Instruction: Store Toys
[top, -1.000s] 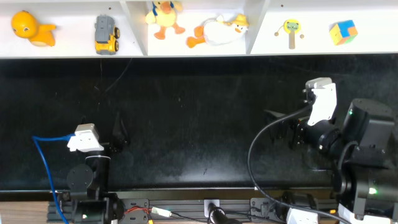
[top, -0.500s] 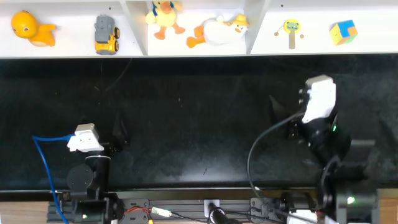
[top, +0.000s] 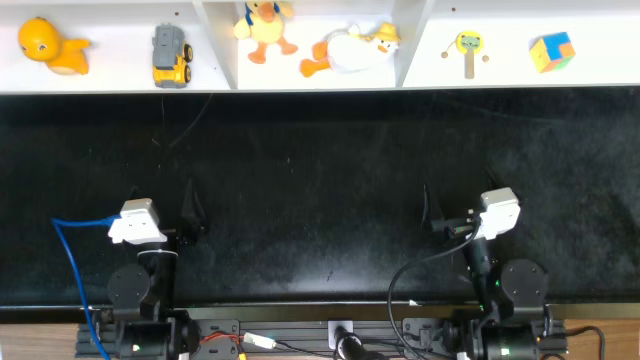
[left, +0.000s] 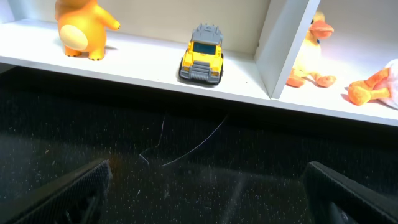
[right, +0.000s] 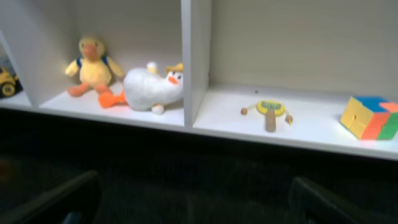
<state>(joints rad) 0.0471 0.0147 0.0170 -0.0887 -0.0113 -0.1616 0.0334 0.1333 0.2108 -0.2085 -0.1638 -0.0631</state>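
All the toys sit on the white shelf (top: 320, 82) along the far edge. An orange duck (top: 48, 45) and a yellow truck (top: 170, 55) share the left compartment. A yellow plush duck (top: 264, 27) and a white plush goose (top: 352, 48) lie in the middle one. A small rattle drum (top: 468, 48) and a colour cube (top: 552, 50) are in the right one. My left gripper (top: 192, 212) rests near the front left, open and holding nothing. My right gripper (top: 431, 212) rests near the front right, open, nothing between its fingers (right: 53, 198).
The black table mat (top: 320, 180) stretches between the arms and the shelf. White dividers (left: 281, 43) (right: 196, 59) separate the compartments. A blue cable (top: 75, 250) loops by the left arm's base.
The right arm has drawn back from a raised spot at the far right and settled low near the front edge. The left arm has not moved.
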